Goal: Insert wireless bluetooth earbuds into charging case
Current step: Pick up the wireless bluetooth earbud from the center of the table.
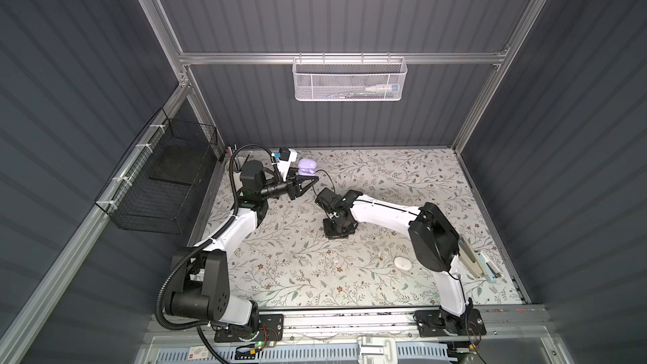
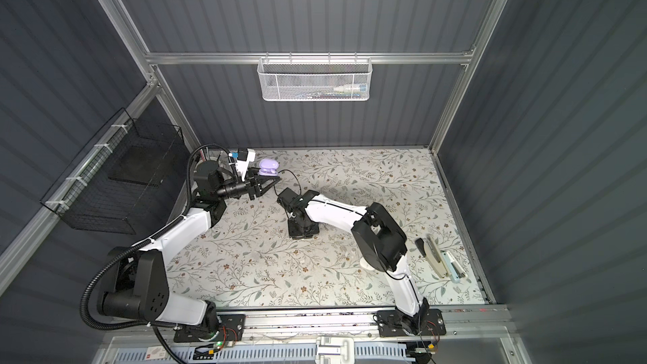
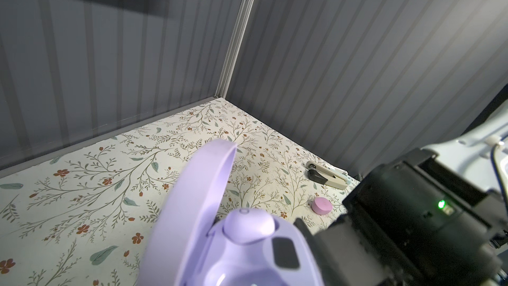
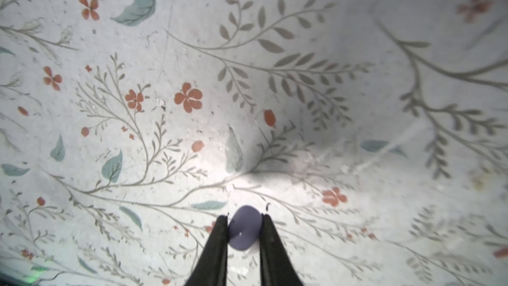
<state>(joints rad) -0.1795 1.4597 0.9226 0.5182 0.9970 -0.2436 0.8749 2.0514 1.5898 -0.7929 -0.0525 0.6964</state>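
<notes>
My left gripper [image 1: 309, 180] is shut on the open lavender charging case [image 1: 307, 167], held up at the back left of the table. In the left wrist view the case [image 3: 239, 260] has its lid raised. One lavender earbud [image 3: 248, 228] sits in a socket, and the socket beside it is empty. That gripper's fingers are hidden behind the case there. My right gripper [image 4: 244, 217] points straight down at the table's middle [image 1: 336, 231]. Its two black fingertips are shut on a second lavender earbud [image 4: 244, 229], right at the floral covering.
A white oval case [image 1: 403, 262] lies near the right arm's elbow. In the left wrist view a pink case [image 3: 321, 205] lies on the table. A stapler [image 1: 471, 257] lies at the right edge. A cup of pens [image 1: 235, 167] stands at the back left. Wire baskets hang on the walls.
</notes>
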